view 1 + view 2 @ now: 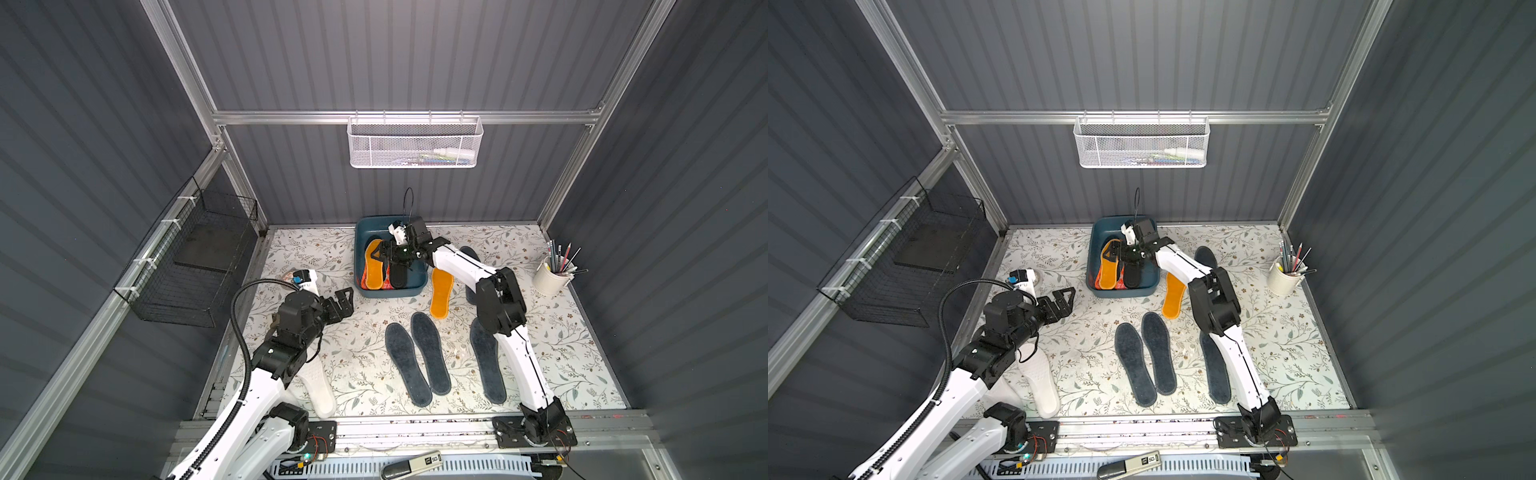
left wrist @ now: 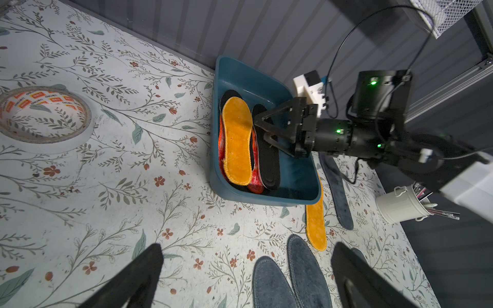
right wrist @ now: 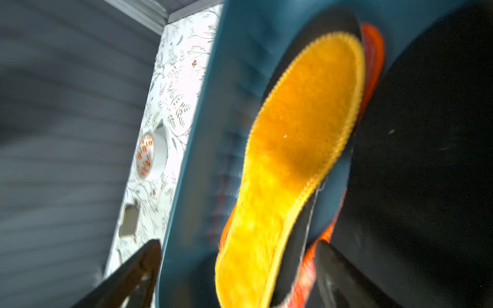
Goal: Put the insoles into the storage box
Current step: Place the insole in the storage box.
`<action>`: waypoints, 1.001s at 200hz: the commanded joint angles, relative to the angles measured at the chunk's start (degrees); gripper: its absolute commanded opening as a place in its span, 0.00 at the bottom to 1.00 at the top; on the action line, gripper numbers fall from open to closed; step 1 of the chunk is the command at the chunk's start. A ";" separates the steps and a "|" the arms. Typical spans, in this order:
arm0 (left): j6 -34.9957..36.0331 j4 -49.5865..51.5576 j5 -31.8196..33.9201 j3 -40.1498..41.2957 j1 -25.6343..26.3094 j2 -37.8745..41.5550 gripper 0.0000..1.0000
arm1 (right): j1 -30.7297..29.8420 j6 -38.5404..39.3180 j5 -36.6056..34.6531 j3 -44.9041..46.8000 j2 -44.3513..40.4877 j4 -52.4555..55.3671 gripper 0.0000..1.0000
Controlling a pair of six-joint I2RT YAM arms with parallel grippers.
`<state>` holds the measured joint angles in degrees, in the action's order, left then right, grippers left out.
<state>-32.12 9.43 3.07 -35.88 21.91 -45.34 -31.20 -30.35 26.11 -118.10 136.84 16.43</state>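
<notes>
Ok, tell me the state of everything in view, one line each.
storage box, partly filled with insoles
right hand, open above storage box
left hand, open, empty
black insole, in storage box under right hand
orange-yellow insole, flat on table beside storage box
grey-blue insoles, flat on table
white insole, flat on table
pencil cup, upright

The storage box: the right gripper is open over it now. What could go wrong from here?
1. The open right gripper hangs low over the black insole and orange insole in the storage box; lifting out, a finger might snag one.
2. The second orange insole lies close against the box; grasping it may push the box.
3. One grey insole lies partly under the right arm, so the top views hide part of it.
</notes>
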 commanded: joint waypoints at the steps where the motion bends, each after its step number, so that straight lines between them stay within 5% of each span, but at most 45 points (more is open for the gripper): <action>1: -0.37 -0.46 0.36 0.72 -0.29 0.05 1.00 | -0.11 4.17 -4.66 3.76 -7.79 -0.07 0.99; 115: 2.62 -2.95 -2.51 -0.66 -0.29 -3.21 1.00 | 1.68 3.45 -25.45 55.76 -48.12 -9.48 0.99; 155: 3.46 -2.41 -1.19 -1.34 -0.29 -3.33 1.00 | 4.77 1.26 -29.18 61.40 -51.15 -5.53 0.99; 200: 3.56 -1.35 -1.38 -2.09 -0.29 -3.14 1.00 | 9.20 0.83 -26.83 59.44 -44.75 -4.17 0.92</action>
<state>-29.71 6.55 1.50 -35.94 21.91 -48.77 -23.97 -28.64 -0.47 -57.01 88.01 10.24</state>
